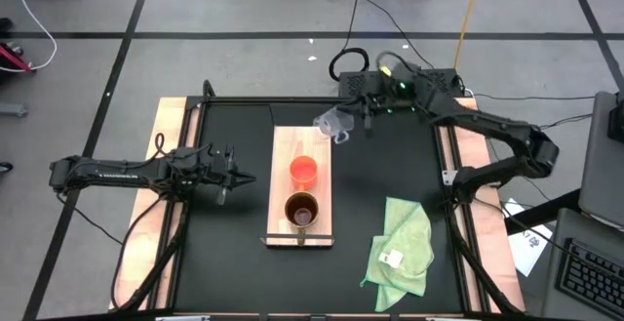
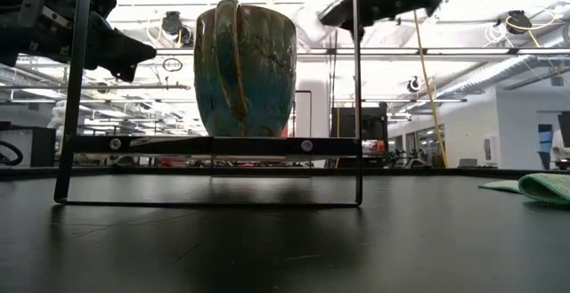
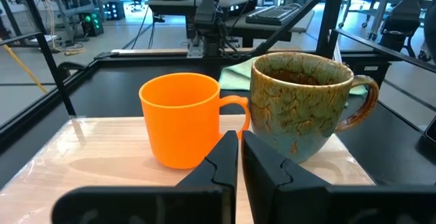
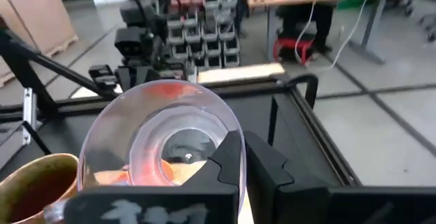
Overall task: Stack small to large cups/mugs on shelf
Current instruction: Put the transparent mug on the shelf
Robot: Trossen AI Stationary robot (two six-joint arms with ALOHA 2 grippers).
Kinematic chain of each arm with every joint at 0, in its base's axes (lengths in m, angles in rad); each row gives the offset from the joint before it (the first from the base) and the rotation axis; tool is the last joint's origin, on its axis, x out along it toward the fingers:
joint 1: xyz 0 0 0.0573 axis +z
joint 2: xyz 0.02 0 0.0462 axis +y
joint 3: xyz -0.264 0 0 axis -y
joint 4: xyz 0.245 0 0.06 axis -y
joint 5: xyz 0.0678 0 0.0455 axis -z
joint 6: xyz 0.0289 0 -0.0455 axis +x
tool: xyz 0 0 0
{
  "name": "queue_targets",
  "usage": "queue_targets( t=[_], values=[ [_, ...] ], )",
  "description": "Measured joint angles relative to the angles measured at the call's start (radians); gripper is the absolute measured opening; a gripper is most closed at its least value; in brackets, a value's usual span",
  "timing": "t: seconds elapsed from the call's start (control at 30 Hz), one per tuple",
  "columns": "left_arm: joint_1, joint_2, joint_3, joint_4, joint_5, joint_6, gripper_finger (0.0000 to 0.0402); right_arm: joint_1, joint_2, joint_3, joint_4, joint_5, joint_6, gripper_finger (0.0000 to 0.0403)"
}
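Nearest the front edge of the bench point(image 1: 234, 262) we find the dark strip end of the shelf point(image 1: 288, 150), a light-wood board lying lengthwise down the middle. On it, just behind that strip, stands the brown mug point(image 1: 299, 209), upright. Directly behind it, close beside it, stands the orange-red mug point(image 1: 304, 171), also upright, its handle toward the brown mug in the left wrist view. Toward the front right corner a light green cloth point(image 1: 403, 243) lies crumpled on the bench, well apart from the shelf.

Off the shelf's left side, level with the orange-red mug, our left hand point(image 1: 243, 177) hangs over the bench with its fingers pressed narrowly together, holding nothing.

Farthest back, near the rear edge, our right hand point(image 1: 353, 123) hovers above the far right corner of the shelf. It holds the small clear glass cup point(image 1: 334, 124), tilted on its side, off the board.
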Motion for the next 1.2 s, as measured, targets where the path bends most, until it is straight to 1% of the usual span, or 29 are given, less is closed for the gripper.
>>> queue_targets(
  t=[0.23, 0.4, 0.57, 0.7, 0.8, 0.9, 1.0, 1.2],
  values=[
    [0.0, 0.0, 0.0, -0.003, 0.0, 0.0, 0.0021, -0.012, 0.18, 0.262, -0.248, -0.002, -0.082, 0.0],
    [0.0, 0.0, 0.0, -0.001, 0.0, 0.005, 0.0021, -0.012, 0.297, 0.374, -0.291, 0.0, -0.087, 0.0],
    [0.0, 0.0, 0.0, 0.0, 0.0, 0.008, 0.0021, -0.024, 0.401, 0.481, -0.396, 0.0, -0.131, 0.0],
    [0.0, 0.0, 0.0, -0.003, -0.001, 0.008, 0.0021, -0.025, 0.461, 0.557, -0.449, 0.0, -0.17, 0.0],
    [0.0, 0.0, 0.0, -0.002, -0.003, 0.009, 0.0021, -0.025, 0.51, 0.621, -0.523, -0.001, -0.21, 0.0],
    [0.0, 0.0, 0.0, -0.002, -0.005, 0.01, 0.0021, -0.025, 0.554, 0.67, -0.594, 0.003, -0.245, 0.0],
    [0.0, 0.0, 0.0, -0.004, -0.018, 0.009, 0.0021, -0.021, 0.583, 0.7, -0.625, 0.003, -0.27, 0.0],
    [0.0, 0.0, 0.0, -0.011, -0.023, 0.007, 0.0021, 0.008, 0.615, 0.711, -0.625, 0.007, -0.274, 0.0]
  ],
)
